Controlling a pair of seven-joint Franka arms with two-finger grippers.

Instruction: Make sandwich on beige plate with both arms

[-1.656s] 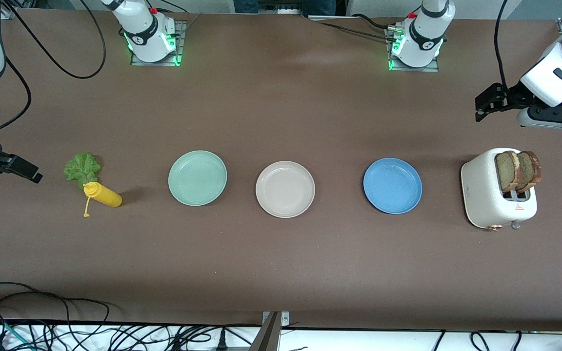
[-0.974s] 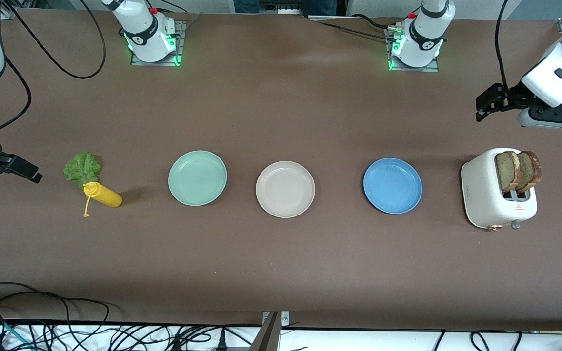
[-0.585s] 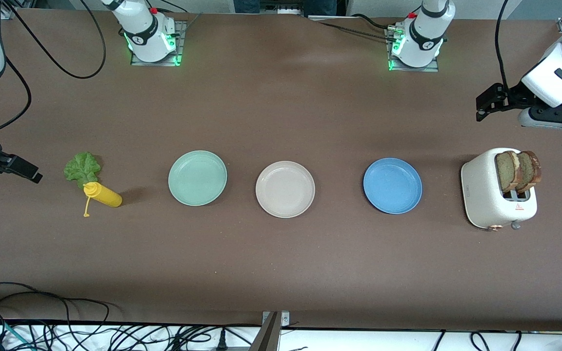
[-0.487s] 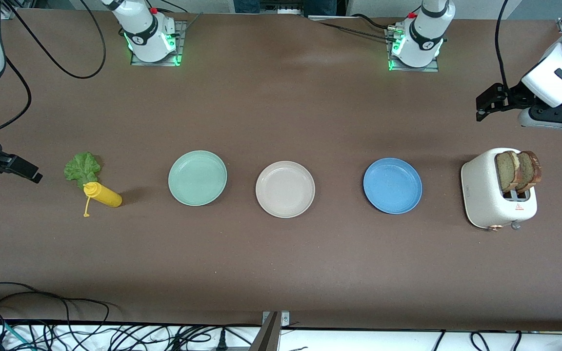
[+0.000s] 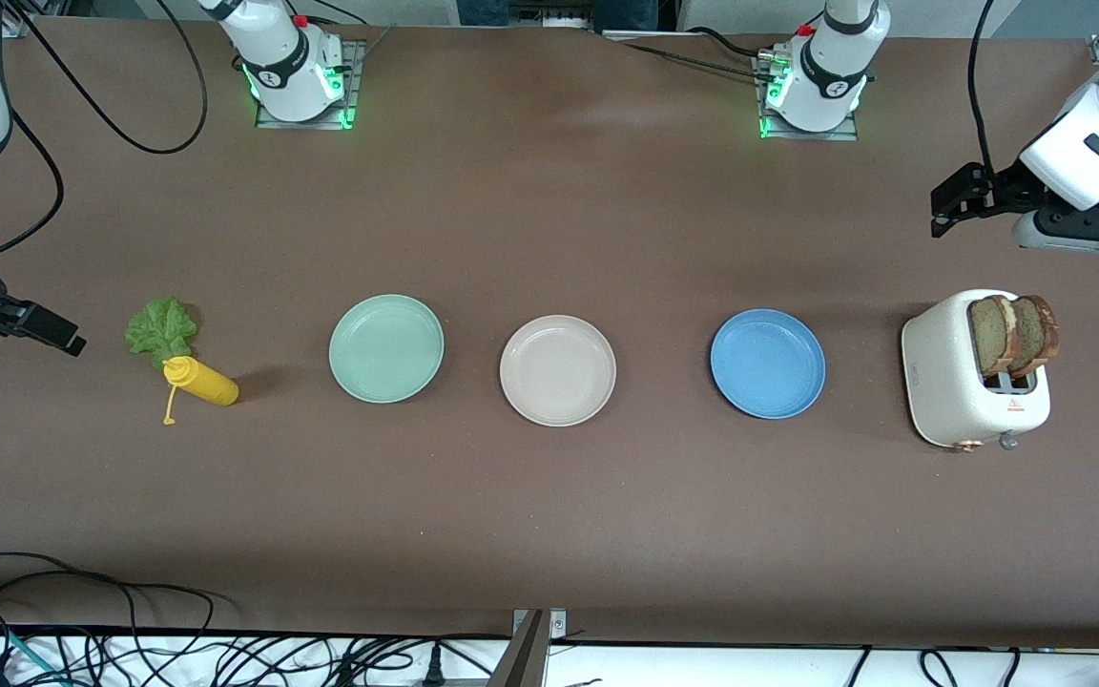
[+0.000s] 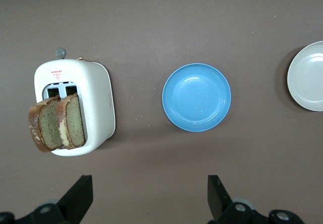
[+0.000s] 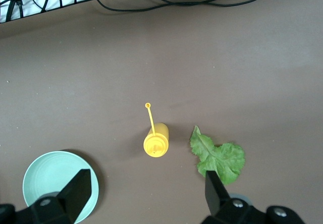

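Two bread slices [image 5: 1012,334] in toaster [image 5: 964,382]; both end effectors wide (L [image 6: 149,196], R [image 7: 146,196]), beige plate [image 5: 557,370] bare

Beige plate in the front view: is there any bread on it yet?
No, the beige plate is bare, and both bread slices stand in the toaster at the left arm's end of the table.

3 plates [image 5: 557,370], 2 bread slices [image 5: 1009,334]
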